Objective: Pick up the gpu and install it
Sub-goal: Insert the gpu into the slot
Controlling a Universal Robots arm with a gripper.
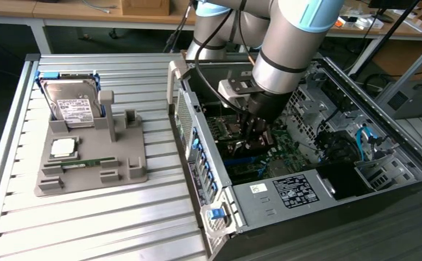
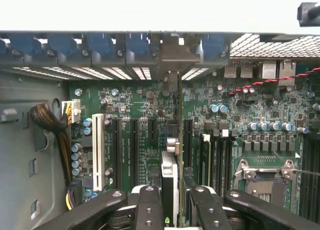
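Wrist view, closest in: black gripper (image 2: 172,202) fingers (image 2: 149,205) clamped on the gpu (image 2: 172,140), which is seen edge-on and stands upright between the pads, its silver bracket end pointing away toward the case's rear slot wall. The card runs straight ahead of the gripper, down among the expansion slots of the green motherboard (image 2: 250,110); whether its edge is seated in a slot cannot be told.

Across the wrist view from one side to the other: bundled power cable (image 2: 50,125) with white connector, well to the side of the gripper; white expansion slot (image 2: 98,150), near; black slots just beside the card on both sides; CPU socket (image 2: 265,175), further off on the other side.

Exterior view, from its left: grey parts tray (image 1: 95,163) on the slatted table (image 1: 87,228), holding the hard drive (image 1: 69,103), well apart from the gripper (image 1: 258,138). Gripper is lowered inside the open computer case (image 1: 305,190), over the motherboard.
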